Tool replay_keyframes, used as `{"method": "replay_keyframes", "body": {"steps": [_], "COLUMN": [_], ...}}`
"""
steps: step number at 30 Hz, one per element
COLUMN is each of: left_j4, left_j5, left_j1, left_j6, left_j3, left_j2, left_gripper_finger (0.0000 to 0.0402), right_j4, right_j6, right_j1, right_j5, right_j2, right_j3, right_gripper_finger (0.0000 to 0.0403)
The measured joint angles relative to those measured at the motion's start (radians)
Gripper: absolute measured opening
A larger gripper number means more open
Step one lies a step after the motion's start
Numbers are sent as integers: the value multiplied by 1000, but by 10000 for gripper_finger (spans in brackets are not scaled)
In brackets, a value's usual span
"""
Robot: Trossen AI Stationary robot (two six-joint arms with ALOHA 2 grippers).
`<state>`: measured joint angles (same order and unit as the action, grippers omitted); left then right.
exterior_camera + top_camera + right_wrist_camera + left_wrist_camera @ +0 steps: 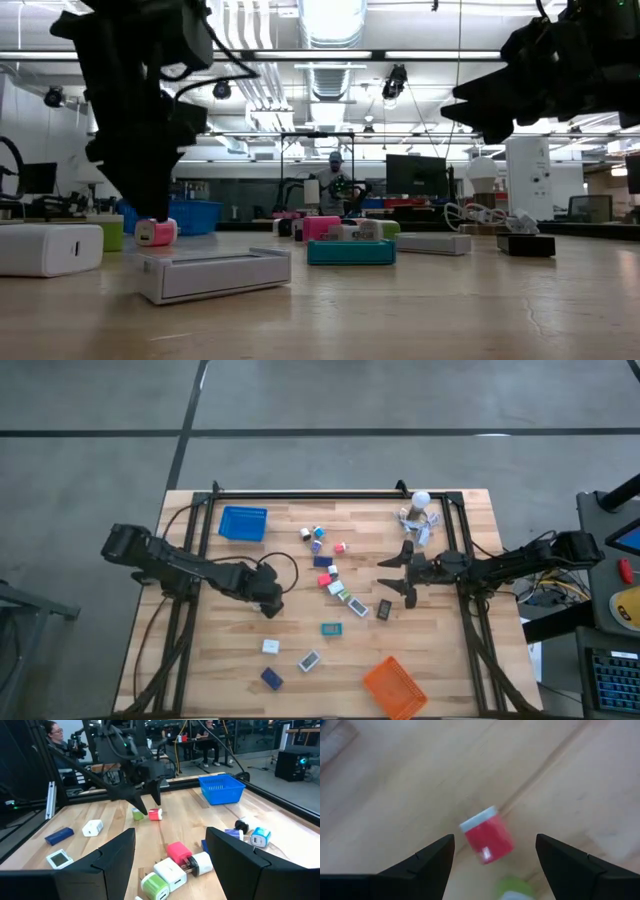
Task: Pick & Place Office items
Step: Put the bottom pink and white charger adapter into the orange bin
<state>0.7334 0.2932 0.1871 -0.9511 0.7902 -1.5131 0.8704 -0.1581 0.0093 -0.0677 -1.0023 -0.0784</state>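
**Spotter:** Your left gripper [150,800] hangs low over the wooden table [210,660], left of the middle. Its fingers [427,862] are spread wide and hold nothing. A small red block [487,839] with a white end lies on the wood between them, touching neither.

**Operator:** And the green one?

**Spotter:** A small green piece [137,813] sits just beside the red block (your left wrist view only catches its edge). Your right gripper [403,572] waits over the right half of the table, jaws wide apart and empty too.

**Operator:** Where are the rest of the items?

**Spotter:** You have most of them scattered down the middle: a pink block [178,852], white plugs and a green-and-white plug [155,885] close in front of your right gripper, a teal box [331,628] nearer the front. A white box [270,646], a dark blue block [271,678] and a flat white-framed piece [309,659] lie toward the front left. The blue basket [243,523] stands at the back left, the orange basket [394,686] at the front right. Neither basket shows anything inside that I can make out.
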Motion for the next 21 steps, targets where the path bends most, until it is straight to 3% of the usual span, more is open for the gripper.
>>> {"method": "replay_keyframes", "body": {"steps": [13, 21], "left_j4": [-5, -123], "left_j5": [2, -31], "left_j1": [-25, -37], "left_j6": [-3, 16], "left_j3": [-1, -10], "left_j2": [-25, -60], "left_gripper_finger": [284, 284], "right_j4": [1, 2], "right_j6": [0, -19], "right_j1": [20, 20], "right_j5": [-3, -3], "right_j2": [0, 0], "right_j3": [0, 0], "right_gripper_finger": [237, 237]}}
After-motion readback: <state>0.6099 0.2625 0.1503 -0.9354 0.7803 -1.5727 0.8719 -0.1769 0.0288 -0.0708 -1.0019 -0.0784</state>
